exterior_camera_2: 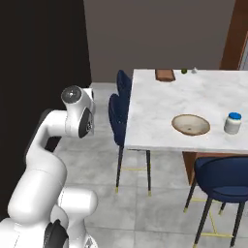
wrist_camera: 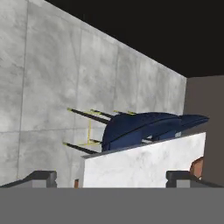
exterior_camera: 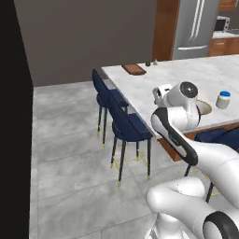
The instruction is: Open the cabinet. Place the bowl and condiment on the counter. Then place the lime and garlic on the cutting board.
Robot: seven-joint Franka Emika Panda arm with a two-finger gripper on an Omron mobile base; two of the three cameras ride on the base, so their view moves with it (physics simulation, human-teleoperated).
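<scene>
Your end effector (wrist_camera: 111,177) stands released, with nothing between its two dark fingertips (wrist_camera: 41,177) at the bottom of the hand view. That view is rolled: beyond the tips you see the edge of the white marble surface (wrist_camera: 144,166) and, past it, the dark blue chairs (wrist_camera: 144,127) lying sideways against the grey tiled floor (wrist_camera: 43,87).

From the base views, the arm is folded up beside the near end of the surface (exterior_camera_2: 160,104), over the floor (exterior_camera: 70,154), with the wrist turned toward the chairs (exterior_camera: 123,123).

Where your task items sit:
- The bowl (exterior_camera_2: 191,124), cream-beige and shallow, rests on the marble at the near end. In the left base view it (exterior_camera: 204,108) is partly covered by the arm.
- The condiment (exterior_camera_2: 233,123), a pale jar with a blue lid, stands upright just beside the bowl, apart from it; also seen in the left base view (exterior_camera: 223,99).
- The cutting board (exterior_camera_2: 164,74) lies flat at the far end of the surface, near the edge on the chair side (exterior_camera: 134,69).
- The lime (exterior_camera_2: 184,71) sits on the marble near the board, not on it (exterior_camera: 148,63).
- The garlic (exterior_camera_2: 194,70) sits just beyond the lime, also on the marble (exterior_camera: 155,61).

A steel refrigerator (exterior_camera: 196,25) stands behind the far end, framed by reddish-brown wood.
</scene>
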